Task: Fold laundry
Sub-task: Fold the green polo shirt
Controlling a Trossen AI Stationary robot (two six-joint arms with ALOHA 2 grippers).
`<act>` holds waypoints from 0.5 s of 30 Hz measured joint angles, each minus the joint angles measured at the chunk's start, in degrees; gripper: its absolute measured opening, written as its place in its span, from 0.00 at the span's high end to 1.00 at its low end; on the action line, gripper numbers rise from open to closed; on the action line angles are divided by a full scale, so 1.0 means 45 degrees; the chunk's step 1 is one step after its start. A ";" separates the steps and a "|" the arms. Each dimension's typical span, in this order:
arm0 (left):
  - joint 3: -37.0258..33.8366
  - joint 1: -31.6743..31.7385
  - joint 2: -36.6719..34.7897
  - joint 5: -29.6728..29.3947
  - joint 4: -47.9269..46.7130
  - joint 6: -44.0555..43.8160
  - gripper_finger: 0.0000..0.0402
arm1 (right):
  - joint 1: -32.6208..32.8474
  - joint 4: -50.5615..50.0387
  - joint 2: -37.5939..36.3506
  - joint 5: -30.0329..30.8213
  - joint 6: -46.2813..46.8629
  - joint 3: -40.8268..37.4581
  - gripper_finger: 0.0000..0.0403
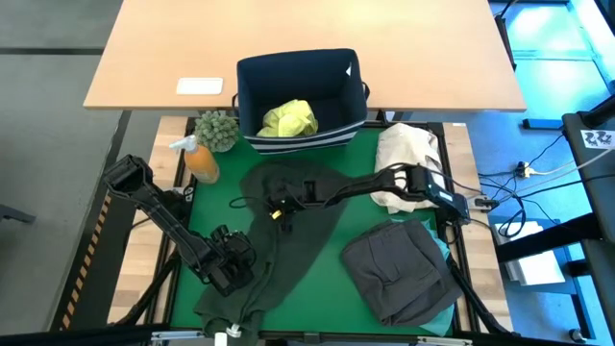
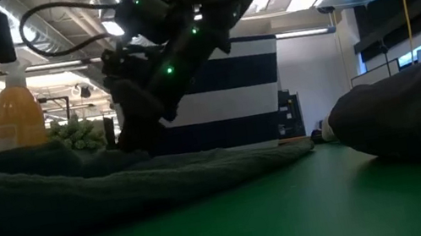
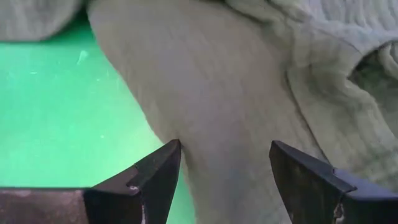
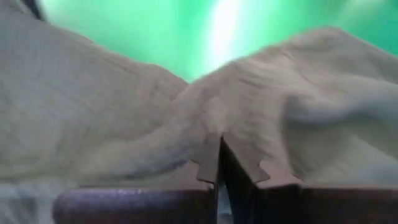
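A dark olive garment (image 1: 279, 240) lies spread on the green mat (image 1: 327, 288), and shows as a low ridge (image 2: 77, 192) in the low view. My right gripper (image 1: 277, 210) reaches in from the table's right and is shut on the garment's upper middle (image 4: 217, 149). My left gripper (image 1: 236, 265) hangs open over the garment's near left part (image 3: 224, 93), one finger on either side of a strip of cloth. A folded charcoal grey garment (image 1: 399, 271) rests on a turquoise one (image 1: 444, 312) at the near right. A yellow-green shirt (image 1: 288, 117) lies in the bin. My right gripper pinches a raised fold of the olive cloth (image 4: 214, 134) between its two shut fingers. They slant down at it from the table's right. Around the pinch the cloth bunches up in wrinkles, and the rest of the garment lies on the mat.
A navy bin (image 1: 252, 91) stands at the mat's far edge. A cream bundle (image 1: 408, 159) lies at the far right, and an orange bottle (image 1: 200, 159) and a green plant-like thing (image 1: 216, 130) stand at the far left. Bare mat shows between the two garments.
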 joint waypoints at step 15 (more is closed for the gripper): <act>0.0000 -0.0286 0.0000 0.0328 -0.0152 -0.0109 0.40 | -0.0215 -0.3885 -0.0446 0.1453 0.0994 0.0133 0.99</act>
